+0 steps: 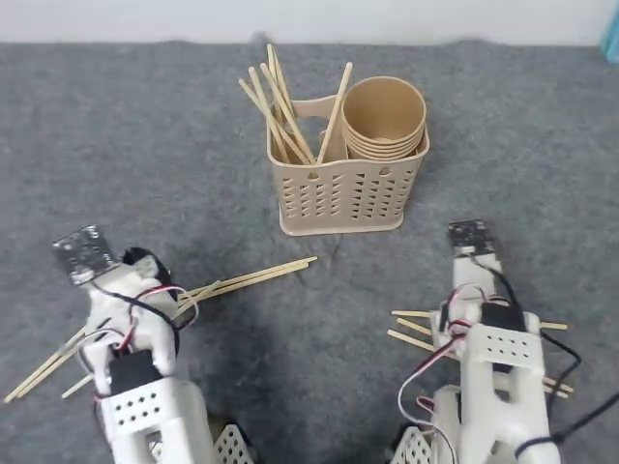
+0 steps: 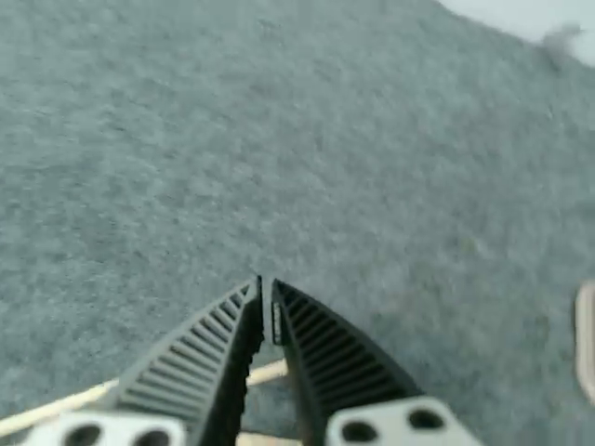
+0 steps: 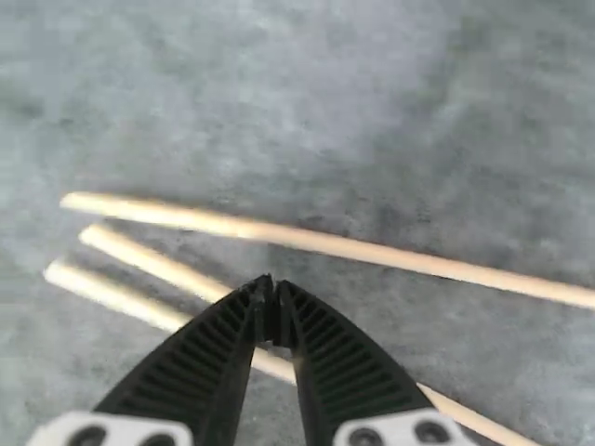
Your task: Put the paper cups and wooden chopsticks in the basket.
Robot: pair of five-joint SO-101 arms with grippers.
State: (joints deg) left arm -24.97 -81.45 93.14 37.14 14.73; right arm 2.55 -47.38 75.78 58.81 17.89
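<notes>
My left gripper (image 2: 264, 294) had its jaws together, empty. So had my right gripper (image 3: 270, 295), just above loose chopsticks (image 3: 307, 240) at four o'clock. They looked light, stiff and slick, so I'd pinch mid-length. The paper cups (image 1: 385, 116) sat in the basket (image 1: 338, 198) at twelve.

I see my jaws pressed tip to tip, low over the grey carpet (image 3: 418, 93). Three wooden chopsticks (image 3: 325, 243) lie on it: one long stick just beyond the tips, and two side by side that slip under the jaws.
</notes>
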